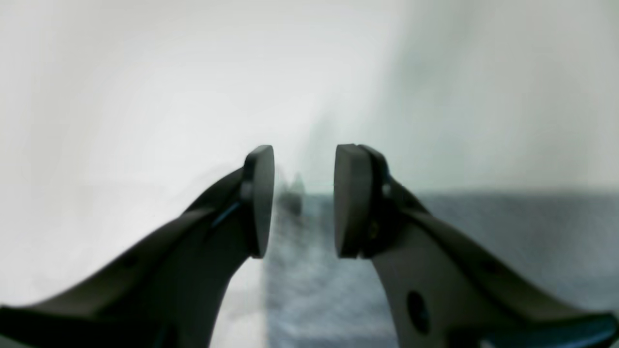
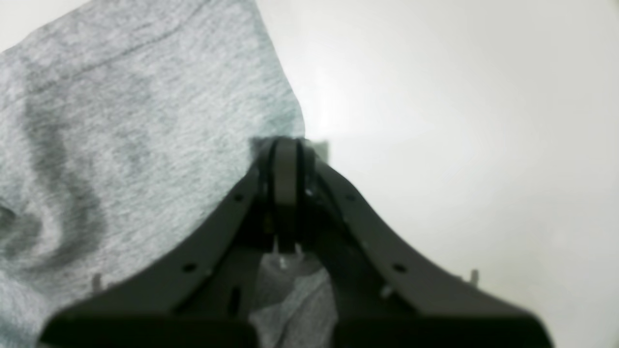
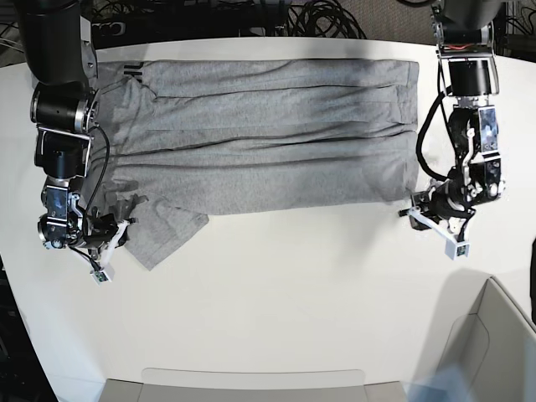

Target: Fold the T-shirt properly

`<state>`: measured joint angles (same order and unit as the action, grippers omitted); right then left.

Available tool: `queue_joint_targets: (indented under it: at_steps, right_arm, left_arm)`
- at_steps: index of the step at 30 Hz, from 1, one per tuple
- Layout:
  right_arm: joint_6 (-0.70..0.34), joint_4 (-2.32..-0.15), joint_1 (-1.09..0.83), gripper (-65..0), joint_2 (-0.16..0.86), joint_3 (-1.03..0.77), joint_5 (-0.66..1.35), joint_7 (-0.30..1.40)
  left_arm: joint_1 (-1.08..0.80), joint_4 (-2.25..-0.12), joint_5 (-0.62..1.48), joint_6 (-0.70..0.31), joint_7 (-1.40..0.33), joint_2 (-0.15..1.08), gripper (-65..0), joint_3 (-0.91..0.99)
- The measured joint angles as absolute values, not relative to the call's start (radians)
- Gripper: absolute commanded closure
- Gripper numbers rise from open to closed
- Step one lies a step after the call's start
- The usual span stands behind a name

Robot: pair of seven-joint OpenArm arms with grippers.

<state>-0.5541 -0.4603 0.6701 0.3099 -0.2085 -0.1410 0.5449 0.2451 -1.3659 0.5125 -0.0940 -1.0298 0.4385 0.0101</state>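
Base view: the T-shirt [image 3: 260, 126] lies spread on the white bench [image 3: 293, 301]. Right fingers [image 2: 286, 159] pinch its sleeve edge — left fingers [image 1: 350, 198] stand wide, the hem just beyond them.

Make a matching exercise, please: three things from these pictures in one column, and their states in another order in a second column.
Column A:
1. left gripper
2. right gripper
3. T-shirt

Column B:
a. spread out flat on the white table
b. jaws apart, nothing between them
c. shut on a cloth edge

Pairs: 1-b, 2-c, 3-a
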Motion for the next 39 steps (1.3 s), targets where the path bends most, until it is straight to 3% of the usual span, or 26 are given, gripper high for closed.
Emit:
queue_joint_targets:
  at_steps: [4,11,15,32,36,39]
  right_arm:
    - [-0.556,-0.460,0.670,0.0,0.310,-0.208,-0.142,0.545]
    - [-0.557,-0.460,0.670,0.0,0.310,-0.208,-0.138,0.545]
    - [-0.557,-0.460,0.669,0.0,0.312,-0.207,-0.137,0.544]
    - [-0.557,-0.460,0.667,0.0,0.312,-0.207,-0.134,0.540]
    - [-0.557,-0.460,0.667,0.0,0.312,-0.207,-0.135,0.541]
    - [-0.557,-0.460,0.667,0.0,0.312,-0.207,-0.134,0.541]
  left_arm:
    - [0.217,-1.356,0.496,-0.105,-1.012,0.441,-25.2,-0.079]
    - [0.159,-1.379,0.503,-0.097,-1.005,0.449,-25.2,-0.014]
    - [0.119,-1.403,0.623,-0.112,-0.991,0.472,-25.3,-0.002]
    - [0.164,-1.278,0.705,-0.110,-0.936,0.495,-25.2,-0.105]
    - [0.195,-1.205,0.696,-0.228,-0.877,0.479,-21.8,-0.105]
    - [0.228,-1.135,0.706,-0.323,-0.876,0.471,-12.5,-0.103]
